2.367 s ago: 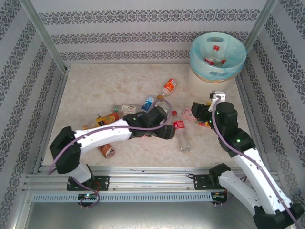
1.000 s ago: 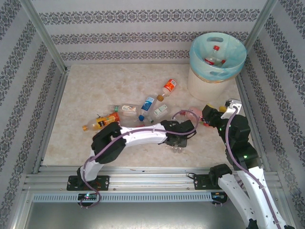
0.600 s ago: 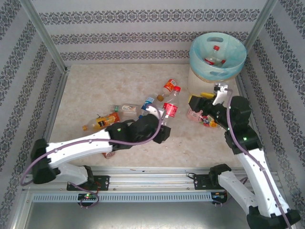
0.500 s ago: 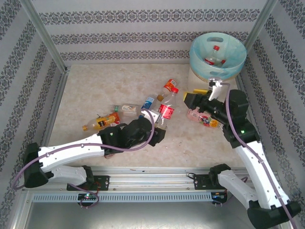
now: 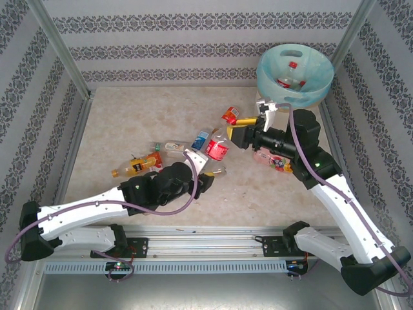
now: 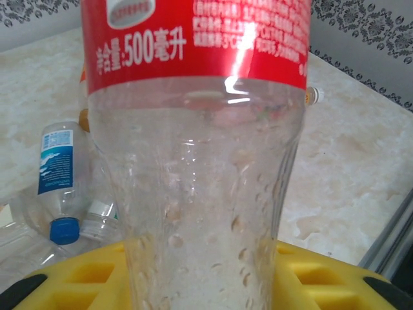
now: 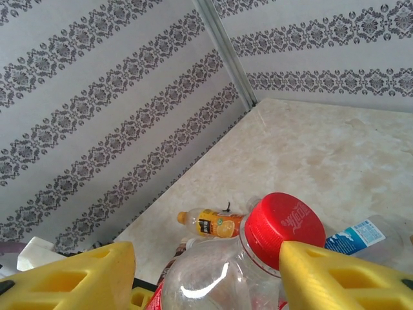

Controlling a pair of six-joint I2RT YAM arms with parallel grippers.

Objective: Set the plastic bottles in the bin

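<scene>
Top external view puts the left gripper clamped on the base of a red-labelled bottle. It holds the bottle off the table, tilted with the cap end toward the right gripper. The right gripper's yellow fingers stand wide apart. On the right wrist camera the bottle's red cap and shoulder sit between them, with a plain gap on the left side. On the other side the cap overlaps the fingertip, and contact cannot be judged.

The bin stands in the far right corner, close against the patterned walls and just beyond the right wrist. Its mouth faces up, and one red-capped bottle lies in the blue-green liner.

Loose plastic bottles lie in a band across the middle of the table:
- an orange bottle
- a clear white-labelled bottle
- a blue-labelled bottle
- an orange-red bottle, just beside the right gripper
- a pinkish bottle, partly covered by the right forearm

Bare marble runs along the left and back walls, and a narrower strip lies before the near rail.

On the left wrist camera the held bottle's label is cut off at the top edge. The yellow fingers are cropped at the bottom edge. The blue-labelled bottle lies behind, on its side. Further clear plastic at the lower left is too blurred to make out.
</scene>
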